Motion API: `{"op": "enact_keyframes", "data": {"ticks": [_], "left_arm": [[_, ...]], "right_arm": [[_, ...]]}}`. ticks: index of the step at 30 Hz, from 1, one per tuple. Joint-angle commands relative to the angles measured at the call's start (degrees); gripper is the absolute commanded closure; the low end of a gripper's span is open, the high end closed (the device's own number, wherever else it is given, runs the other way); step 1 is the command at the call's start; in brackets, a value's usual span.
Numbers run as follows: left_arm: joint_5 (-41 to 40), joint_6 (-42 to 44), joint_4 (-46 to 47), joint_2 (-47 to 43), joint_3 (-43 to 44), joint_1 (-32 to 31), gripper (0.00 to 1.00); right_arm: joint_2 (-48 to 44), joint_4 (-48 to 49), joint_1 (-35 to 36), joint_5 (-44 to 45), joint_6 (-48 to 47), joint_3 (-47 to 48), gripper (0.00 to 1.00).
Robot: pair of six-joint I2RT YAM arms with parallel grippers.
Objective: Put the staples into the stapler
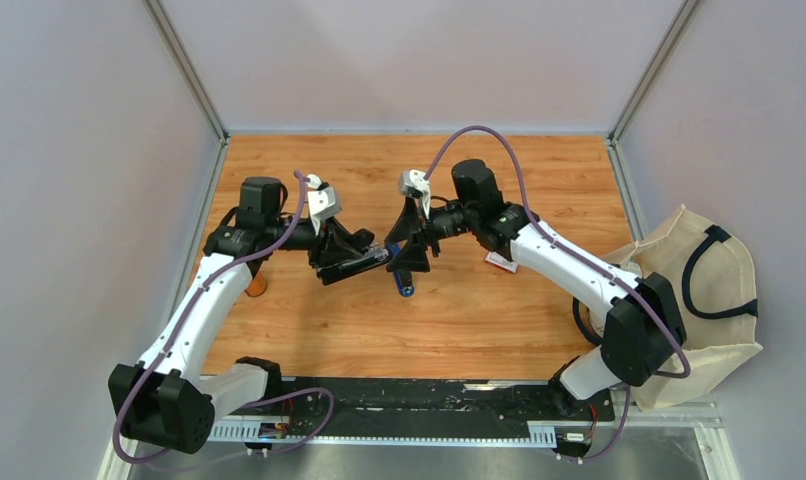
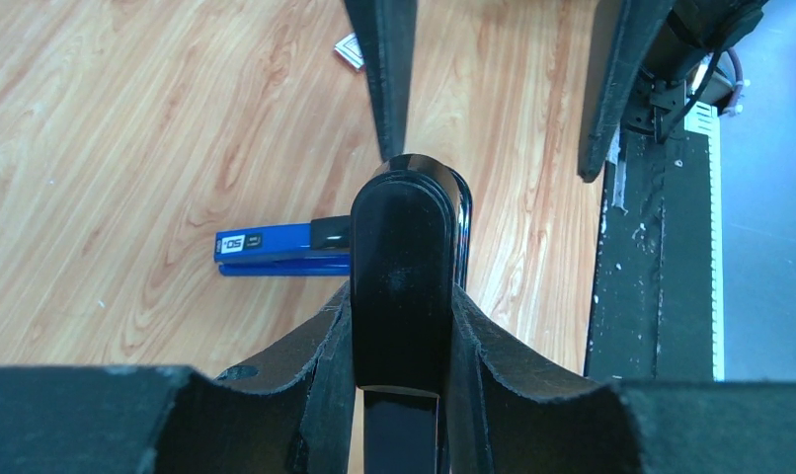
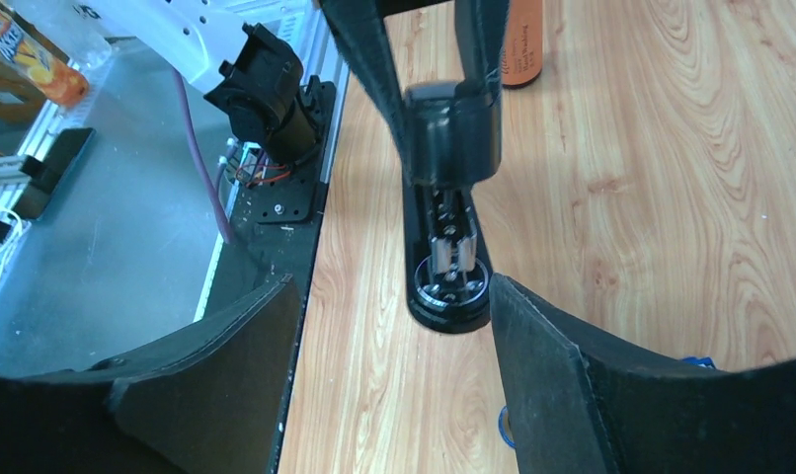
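Note:
My left gripper (image 1: 339,258) (image 2: 404,306) is shut on a black stapler (image 1: 367,262) (image 2: 404,237), holding it above the table. In the right wrist view the stapler (image 3: 448,286) points toward the camera with grey metal showing in its open channel; I cannot tell whether that metal is staples. My right gripper (image 1: 411,250) (image 3: 394,395) stands open just in front of the stapler's end, holding nothing and touching nothing. The tiny white staple box with a red-pink label (image 1: 500,262) (image 2: 350,51) lies on the table under my right arm.
A blue stapler (image 2: 276,247) (image 1: 406,285) lies on the wood below the grippers. A brown cylinder (image 1: 256,285) (image 3: 520,49) stands by my left arm. A cream tote bag (image 1: 699,300) sits off the table's right side. The black base rail (image 1: 419,395) runs along the near edge.

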Motion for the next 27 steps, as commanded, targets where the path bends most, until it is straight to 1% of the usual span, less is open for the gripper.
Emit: {"op": "enact_keyframes", "data": {"ticks": [1,6,9,13,18,20,22,25,27], "left_arm": [[2.9,3.0,1.2,0.0,0.2,-1.1,1.00],[2.9,1.2,3.3,0.5,-0.5,-1.9,1.00],[2.9,0.5,4.0,0.6,-0.5,-2.1,1.00],[3.6,-0.6,4.8,0.4,-0.8,-2.1,1.00],[4.9,-2.3,6.0,-0.5,-0.5,-2.0,1.00],[5.5,-3.9,7.1,-0.9,-0.3,-1.8,1.00],[6.7,-6.3,9.0,-1.0,0.1,-1.1,1.00],[8.0,-9.7,11.3,-1.0,0.9,0.3,1.00],[8.6,-13.3,14.4,-1.3,1.2,1.6,1.00]], "right_arm": [[2.4,8.9,0.6,-2.7,8.8,0.0,0.26],[4.7,8.1,4.0,1.2,7.4,-0.2,0.26],[6.7,8.2,5.3,3.5,7.3,0.0,0.30],[8.1,8.1,5.4,4.7,6.4,-0.4,0.43],[8.3,8.7,5.4,4.5,5.4,-1.6,0.68],[8.6,9.2,5.4,4.4,5.5,-2.0,0.74],[9.0,9.5,5.4,4.4,5.4,-2.3,0.78],[9.6,9.9,5.4,4.7,5.1,-2.7,0.89],[9.7,10.0,5.4,4.7,5.2,-3.3,0.92]]}}
